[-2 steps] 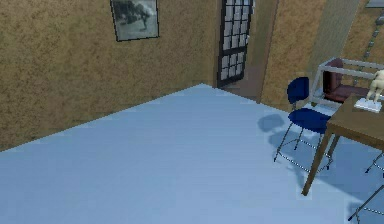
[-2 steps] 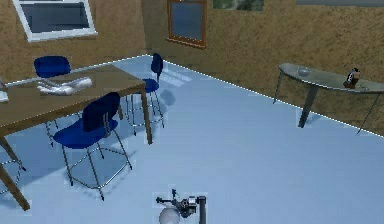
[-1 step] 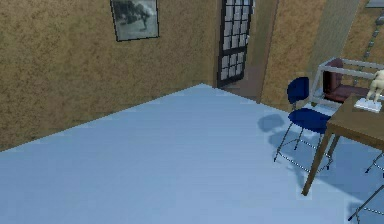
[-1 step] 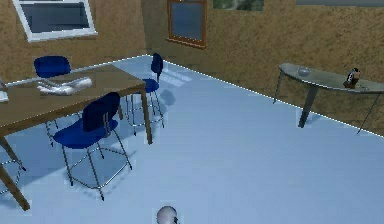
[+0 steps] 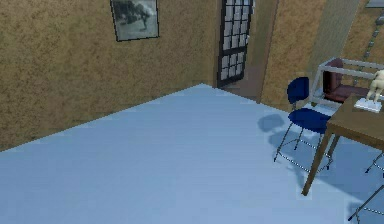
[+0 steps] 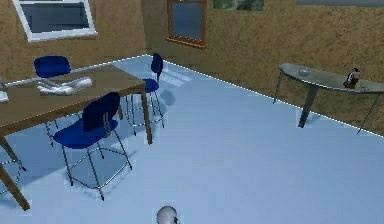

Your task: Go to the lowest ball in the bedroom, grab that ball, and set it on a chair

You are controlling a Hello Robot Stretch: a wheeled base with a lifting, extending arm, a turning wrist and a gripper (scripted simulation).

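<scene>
Probably the grey round thing (image 6: 167, 214) is part of the arm (image 6: 240, 160), not your ball; no ball is in view to grip. End effector state: you cannot tell.

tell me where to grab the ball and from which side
Nowhere yet, as no ball is in view. The grey round thing is part of the arm, not a ball on the floor.
</scene>
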